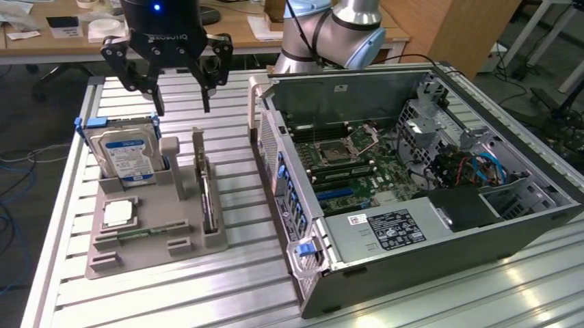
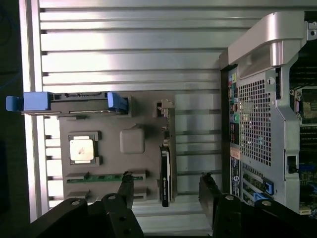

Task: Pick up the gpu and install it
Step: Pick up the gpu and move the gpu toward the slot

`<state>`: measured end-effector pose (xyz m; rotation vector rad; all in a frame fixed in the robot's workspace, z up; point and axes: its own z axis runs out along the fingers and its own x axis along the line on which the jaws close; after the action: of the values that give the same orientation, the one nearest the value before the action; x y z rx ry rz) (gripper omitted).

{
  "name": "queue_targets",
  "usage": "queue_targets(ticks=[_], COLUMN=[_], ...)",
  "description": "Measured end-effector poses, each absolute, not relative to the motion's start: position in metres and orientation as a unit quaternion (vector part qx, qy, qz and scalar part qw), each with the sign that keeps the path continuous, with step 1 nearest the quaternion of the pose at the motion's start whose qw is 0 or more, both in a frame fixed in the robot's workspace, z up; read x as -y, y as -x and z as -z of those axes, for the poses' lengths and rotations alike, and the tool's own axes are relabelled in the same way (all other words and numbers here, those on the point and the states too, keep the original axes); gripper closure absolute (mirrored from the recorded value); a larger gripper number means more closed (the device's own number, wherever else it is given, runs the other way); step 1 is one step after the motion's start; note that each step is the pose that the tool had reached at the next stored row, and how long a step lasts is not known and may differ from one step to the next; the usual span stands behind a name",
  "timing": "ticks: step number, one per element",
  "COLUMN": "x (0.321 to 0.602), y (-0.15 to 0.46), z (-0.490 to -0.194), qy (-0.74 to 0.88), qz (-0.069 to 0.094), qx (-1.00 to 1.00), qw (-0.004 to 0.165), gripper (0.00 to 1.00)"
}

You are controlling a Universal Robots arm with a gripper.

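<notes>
1. Grey tray (image 1: 164,205) sits on the metal table (image 1: 228,290), next to the open computer case (image 1: 411,270).
2. The gpu (image 1: 209,201) stands on its thin edge in a slot of the tray, on the side nearest the case.
3. The gripper (image 1: 182,106) hangs in the air over the far end of the tray. Its two fingers (image 2: 126,191) are spread wide and hold nothing.
4. In the exterior view, the gpu is lower than the gripper. It is closer to the camera and a little toward the exterior view's right.
5. In the wrist view, the gpu looks like a thin dark strip. It lines up with the gap between the fingers, one finger off each flat side.
6. Its long way runs along that gap, not across it.
7. The hard drive (image 1: 128,156) and the cpu chip (image 1: 119,213) sit farther from the case.
</notes>
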<state>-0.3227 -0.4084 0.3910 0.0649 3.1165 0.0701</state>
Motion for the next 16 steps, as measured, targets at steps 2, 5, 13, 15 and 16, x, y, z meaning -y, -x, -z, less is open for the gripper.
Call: queue_targets(ticks=[2, 5, 13, 15, 16], x=[0.4084, 0.4085, 0.4156, 0.4167, 0.4174], y=[0.3225, 0.3222, 0.3222, 0.3221, 0.3222], z=[-0.3907, -0.3904, -0.3896, -0.3894, -0.3891], qy=[-0.010, 0.006, 0.007, 0.007, 0.007], qz=[-0.023, -0.023, -0.023, -0.023, -0.023], qx=[-1.000, -1.000, -1.000, -1.000, -1.000], qw=[0.011, 0.011, 0.011, 0.011, 0.011], gripper=[0.35, 0.35, 0.35, 0.35, 0.35])
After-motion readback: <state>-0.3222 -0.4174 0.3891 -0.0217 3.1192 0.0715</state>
